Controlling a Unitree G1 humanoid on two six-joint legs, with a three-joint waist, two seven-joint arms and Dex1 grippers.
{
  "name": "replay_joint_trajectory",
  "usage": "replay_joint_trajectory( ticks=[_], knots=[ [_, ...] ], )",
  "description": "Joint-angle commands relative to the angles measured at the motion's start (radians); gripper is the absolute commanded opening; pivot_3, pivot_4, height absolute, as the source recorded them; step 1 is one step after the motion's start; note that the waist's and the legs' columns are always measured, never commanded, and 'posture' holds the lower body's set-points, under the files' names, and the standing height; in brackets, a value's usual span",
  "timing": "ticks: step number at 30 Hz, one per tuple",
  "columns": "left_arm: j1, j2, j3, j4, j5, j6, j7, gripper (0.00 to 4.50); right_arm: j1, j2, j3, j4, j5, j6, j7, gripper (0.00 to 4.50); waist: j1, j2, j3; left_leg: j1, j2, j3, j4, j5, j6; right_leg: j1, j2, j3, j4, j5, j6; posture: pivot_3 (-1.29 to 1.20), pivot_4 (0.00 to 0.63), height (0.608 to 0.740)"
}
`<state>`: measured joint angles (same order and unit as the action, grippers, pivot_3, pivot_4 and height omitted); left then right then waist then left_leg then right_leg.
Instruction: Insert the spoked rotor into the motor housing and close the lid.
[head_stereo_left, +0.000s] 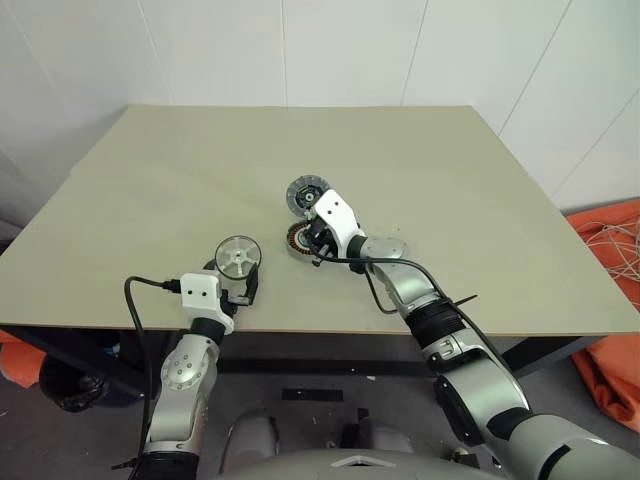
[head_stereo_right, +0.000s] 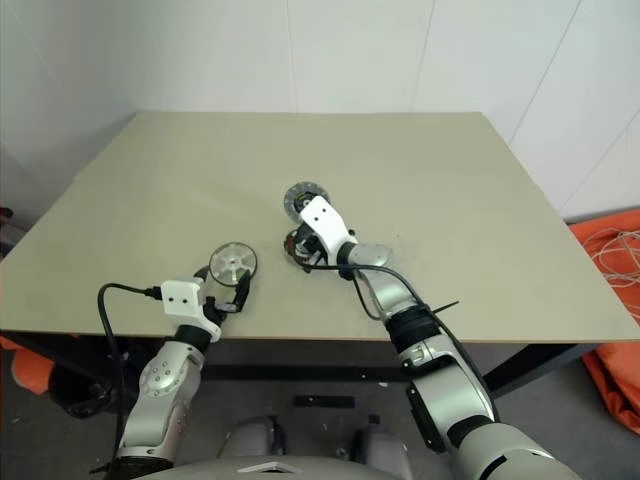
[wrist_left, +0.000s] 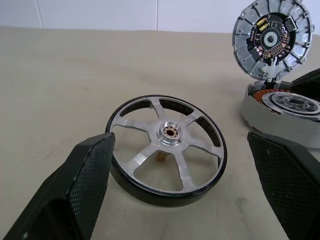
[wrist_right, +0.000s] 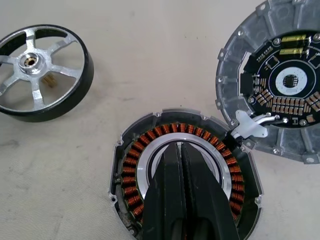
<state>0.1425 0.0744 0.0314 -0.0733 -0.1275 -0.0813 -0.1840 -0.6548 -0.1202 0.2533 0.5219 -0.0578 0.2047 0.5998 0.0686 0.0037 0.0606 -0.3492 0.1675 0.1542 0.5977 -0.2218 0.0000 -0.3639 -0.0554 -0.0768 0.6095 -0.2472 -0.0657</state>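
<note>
Left gripper (wrist_left: 175, 200) jaws spread, flanking spoked rotor (wrist_left: 167, 150); right gripper (wrist_right: 181, 150) clenched — over motor housing (wrist_right: 182, 187).

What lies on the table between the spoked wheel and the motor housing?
Nothing: in the right wrist view, bare tabletop separates the spoked wheel from the motor housing. They stand apart, not touching.

The spoked rotor (wrist_left: 167, 152) is silver-white metal with a black outer band and a small brass-coloured centre in its hub. The motor housing (wrist_right: 182, 175) has a silvery-grey shell, a ring of copper-orange windings and a pale silver inner ring. The lid (wrist_right: 277, 82) is grey with radial ribs around a black circuit board dotted with copper-brown parts. The worktop (head_stereo_left: 200, 190) is plain beige. Both claws' fingers (wrist_left: 75, 190) are black with a fine dotted texture.
</note>
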Motion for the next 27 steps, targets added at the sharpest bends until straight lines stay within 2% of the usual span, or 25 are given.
replay_joint_trajectory(
  ticks=[1,8,20,27],
  knots=[
    [-0.004,-0.001,-0.005,-0.029,0.008,-0.021,0.004,4.50,-0.044,0.008,-0.014,0.033,-0.003,-0.029,-0.020,0.04,0.000,0.000,0.000,0.000,0.000,0.000,0.000,0.000,0.000,0.000,0.000,0.000,0.000,0.000,0.000,0.00,0.000,0.740],
    [0.003,-0.006,-0.008,-0.036,0.013,-0.020,0.010,4.50,-0.052,-0.009,0.003,0.097,-0.028,-0.031,-0.019,0.04,0.000,0.000,0.000,0.000,0.000,0.000,0.000,0.000,0.000,0.000,0.000,0.000,0.000,0.000,0.000,0.00,0.000,0.740],
    [0.006,-0.009,-0.008,-0.035,0.013,-0.019,0.007,4.50,-0.063,0.004,-0.053,0.028,0.016,-0.046,-0.024,0.04,0.000,0.000,0.000,0.000,0.000,0.000,0.000,0.000,0.000,0.000,0.000,0.000,0.000,0.000,0.000,0.00,0.000,0.740],
    [0.006,-0.009,-0.007,-0.033,0.013,-0.020,0.008,4.50,-0.030,-0.002,-0.019,0.031,-0.011,-0.022,0.003,0.04,0.000,0.000,0.000,0.000,0.000,0.000,0.000,0.000,0.000,0.000,0.000,0.000,0.000,0.000,0.000,0.00,0.000,0.740]
  ],
)
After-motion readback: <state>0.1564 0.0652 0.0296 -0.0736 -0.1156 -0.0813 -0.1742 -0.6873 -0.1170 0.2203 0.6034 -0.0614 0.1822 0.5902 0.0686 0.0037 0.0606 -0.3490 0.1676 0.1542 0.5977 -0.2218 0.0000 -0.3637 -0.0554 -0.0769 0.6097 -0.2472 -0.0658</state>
